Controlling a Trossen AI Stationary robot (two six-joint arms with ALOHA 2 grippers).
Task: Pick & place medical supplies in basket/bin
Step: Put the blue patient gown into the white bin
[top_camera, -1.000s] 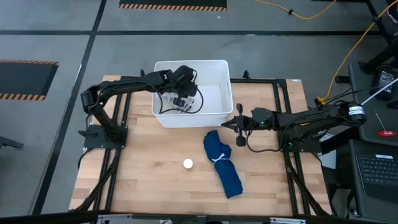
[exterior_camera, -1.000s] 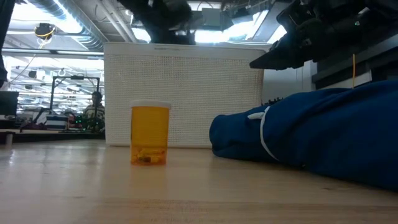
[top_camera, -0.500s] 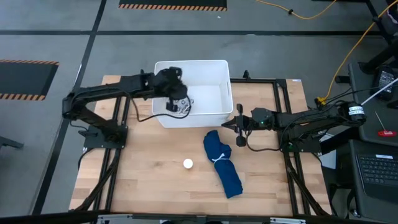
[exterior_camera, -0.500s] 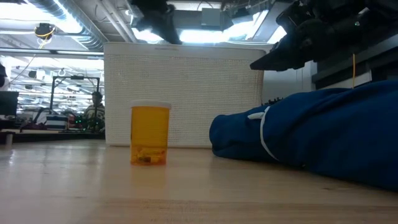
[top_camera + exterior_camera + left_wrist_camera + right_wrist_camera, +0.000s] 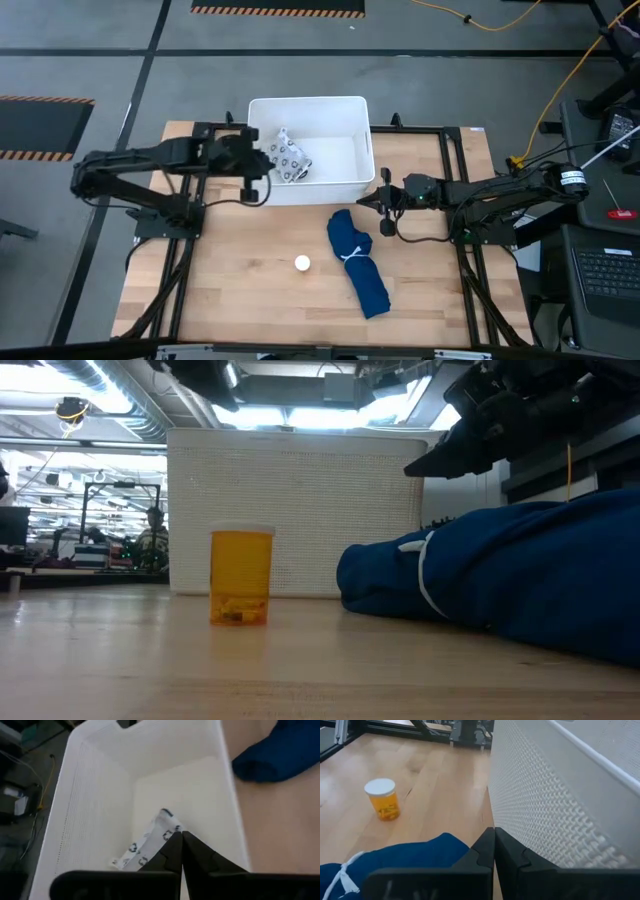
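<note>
The white tub (image 5: 330,110) stands at the table's far middle. The grey-white patterned packet (image 5: 288,158) lies inside it and leans on the tub's left wall; it also shows in the left wrist view (image 5: 145,847). My left gripper (image 5: 262,172) is shut and empty, above the tub's near left corner. The dark-blue cloth bundle (image 5: 358,262) with its white band lies flat on the table near the tub. The small white round thing (image 5: 302,263) is the cap of an orange bottle (image 5: 241,575) that stands upright left of the bundle. My right gripper (image 5: 372,200) is shut and empty beside the tub's near right corner.
A black frame (image 5: 450,130) runs around the wooden table top. Bare wood lies at the near left (image 5: 230,290). Beyond the table, in the low view, a person (image 5: 153,535) sits far off in the room.
My left gripper has drawn back out of the tub, toward the table's left and near edges. The packet, which was at the gripper over the tub, now lies inside the tub apart from it.
</note>
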